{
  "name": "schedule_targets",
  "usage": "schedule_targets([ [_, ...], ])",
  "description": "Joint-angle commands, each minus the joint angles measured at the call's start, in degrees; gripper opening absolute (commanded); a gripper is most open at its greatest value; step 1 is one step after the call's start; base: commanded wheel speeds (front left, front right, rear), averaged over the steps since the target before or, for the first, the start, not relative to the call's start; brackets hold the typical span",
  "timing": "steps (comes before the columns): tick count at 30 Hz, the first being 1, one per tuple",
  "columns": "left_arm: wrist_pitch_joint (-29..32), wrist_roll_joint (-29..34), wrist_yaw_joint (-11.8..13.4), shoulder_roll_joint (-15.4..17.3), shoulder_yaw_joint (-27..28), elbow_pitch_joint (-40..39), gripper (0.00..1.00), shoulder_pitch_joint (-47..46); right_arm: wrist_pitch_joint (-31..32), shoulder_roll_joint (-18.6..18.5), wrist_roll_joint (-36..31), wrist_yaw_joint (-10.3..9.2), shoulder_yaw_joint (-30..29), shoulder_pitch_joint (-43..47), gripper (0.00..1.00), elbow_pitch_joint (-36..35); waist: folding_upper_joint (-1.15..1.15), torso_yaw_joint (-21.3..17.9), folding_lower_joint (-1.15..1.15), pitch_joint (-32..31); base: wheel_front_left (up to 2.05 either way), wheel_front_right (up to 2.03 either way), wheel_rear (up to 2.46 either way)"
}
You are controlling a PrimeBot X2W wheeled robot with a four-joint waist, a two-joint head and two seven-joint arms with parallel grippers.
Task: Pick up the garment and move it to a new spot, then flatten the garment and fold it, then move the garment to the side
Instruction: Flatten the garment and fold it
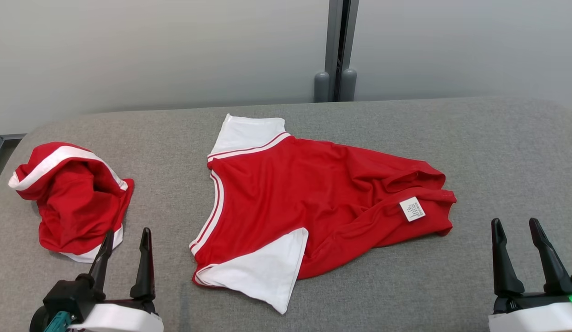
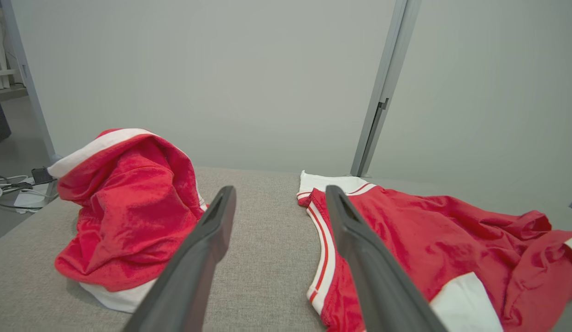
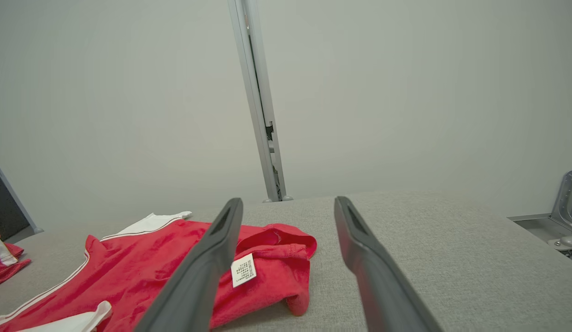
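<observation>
On the grey surface (image 1: 405, 129), the red garment (image 1: 290, 184) lies rumpled, left hand (image 1: 128, 232) and right hand (image 1: 515, 222) both released.

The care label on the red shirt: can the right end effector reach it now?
Probably yes. The right end effector is open, and only bare grey surface lies between it and the care label, which lies face up on the red shirt.
</observation>
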Motion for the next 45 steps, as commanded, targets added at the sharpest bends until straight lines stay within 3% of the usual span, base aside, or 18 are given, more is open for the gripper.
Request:
schedule_targets([
  [1,-0.1,0.34,-0.12,0.16,0.27,-0.14,1.0,0.51,-0.27,0.05,-0.37,0.02,-0.21,0.33,1.0,-0.28,0.0,-0.08,0.0,-0.13,0.0,0.0,0.0],
  [11,-0.1,0.63,-0.43,0.16,-2.29,0.26,1.0,1.57,-0.27,0.52,-0.62,0.02,-0.62,0.32,1.0,0.47,0.0,0.63,0.0,-0.64,0.0,0.0,0.0],
  [20,-0.1,1.92,-1.08,0.16,-16.35,5.38,1.0,0.03,-0.27,0.17,-0.57,0.02,0.31,-1.03,1.0,1.31,0.0,1.07,0.0,0.6,0.0,0.0,0.0],
  [30,0.16,0.18,-0.96,1.02,-30.98,13.49,1.0,-3.54,-0.27,0.21,-0.11,0.02,1.19,-2.64,1.0,2.06,0.0,-1.25,0.0,2.59,0.0,0.0,0.0],
  [45,2.93,2.31,-0.46,1.52,-36.87,26.72,1.0,-9.46,-0.28,0.73,0.11,0.02,0.98,-3.23,1.0,1.99,0.0,-3.88,0.0,4.17,0.0,0.0,0.0],
])
